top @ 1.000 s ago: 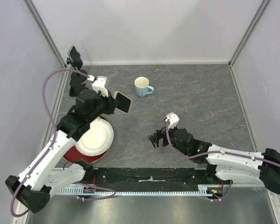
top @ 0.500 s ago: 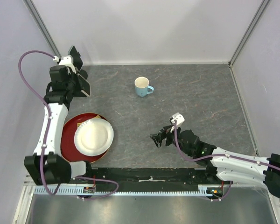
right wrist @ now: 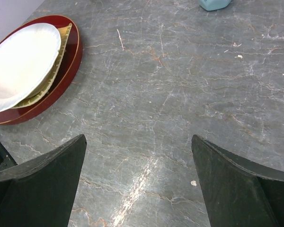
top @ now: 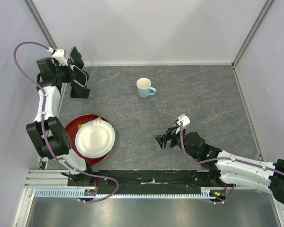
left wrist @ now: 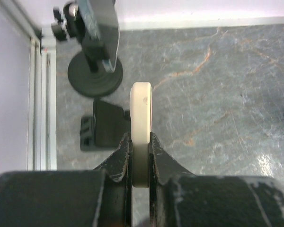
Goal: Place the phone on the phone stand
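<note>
My left gripper [left wrist: 141,142] is clamped on the phone [left wrist: 141,111], up at the table's 10 o'clock corner.

From the wrist I see the phone edge-on, a cream-cased slab pinched across its thin sides. From above, its dark face with a pale rim [top: 79,75] tilts over the black wedge phone stand [top: 79,92]; I cannot tell whether they touch. A round-based mount [left wrist: 94,72] stands just past the stand at 11 o'clock. My right gripper [top: 164,140] sits low near the middle of the table, fingers spread wide over bare stone. The pale blue mug [top: 145,88] is at 12 o'clock. At 8 o'clock a red dish [top: 70,131] holds a yellow layer [right wrist: 62,46] with a white plate [top: 95,138] on top.
</note>
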